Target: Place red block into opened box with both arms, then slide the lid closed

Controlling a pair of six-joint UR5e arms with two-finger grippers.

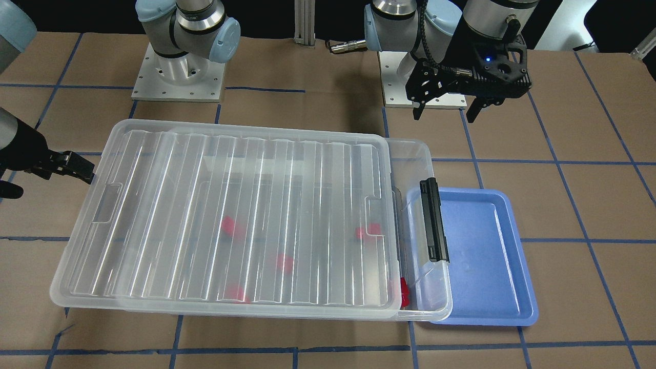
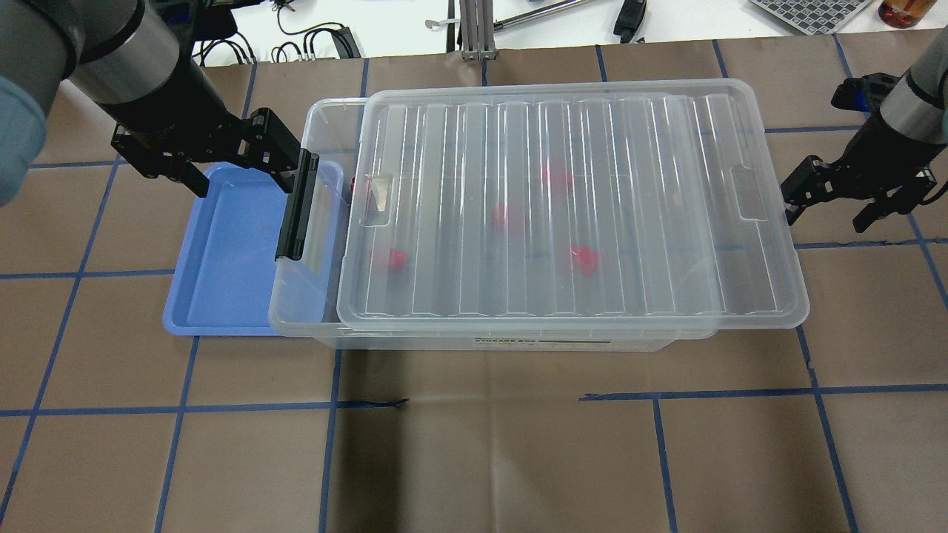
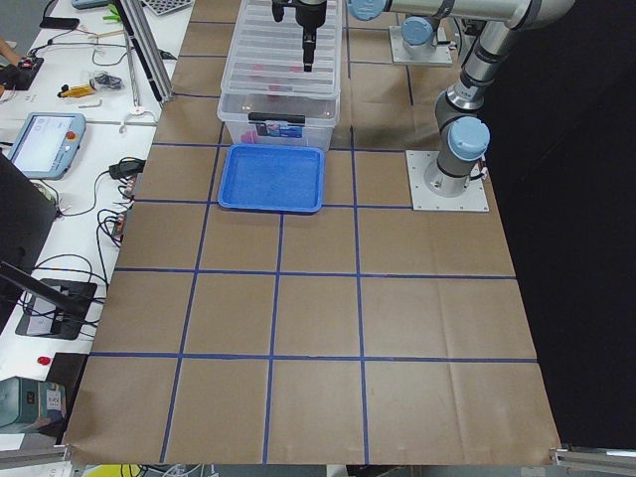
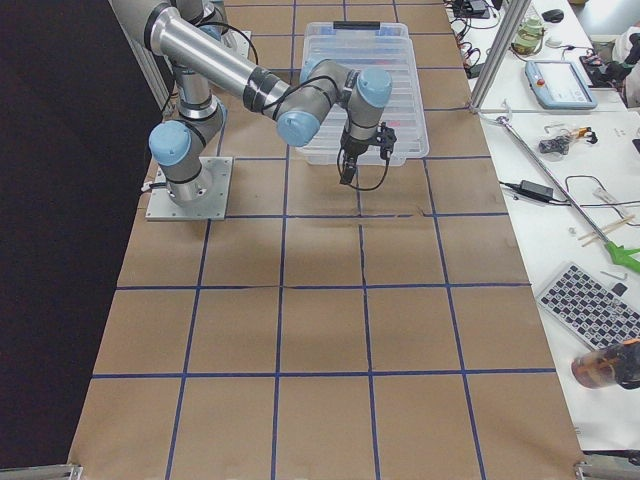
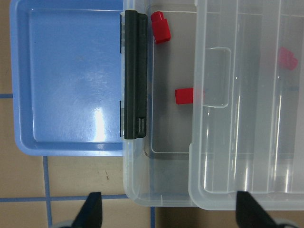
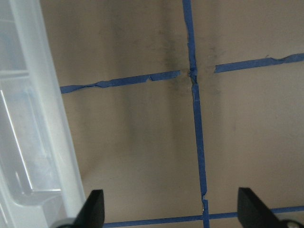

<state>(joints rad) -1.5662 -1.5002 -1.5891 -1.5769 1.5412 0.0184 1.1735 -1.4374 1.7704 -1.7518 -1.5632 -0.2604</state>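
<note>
Left wrist-mounted view shows a red block (image 5: pixel 161 27) lying inside the box (image 5: pixel 137 187), in the thin strip by the black latch (image 5: pixel 133 76) that the lid (image 5: pixel 247 118) does not cover. More red blocks show through the lid. So I think the putting-in is done and the lid is almost shut. The left fingers (image 2: pixel 270 141) are wide apart and empty, up over the latch end and the blue tray (image 2: pixel 222 296). The right fingers (image 2: pixel 803 185) are apart too, just past the lid's far end, touching it. Next, they likely must push the lid toward the latch.
</note>
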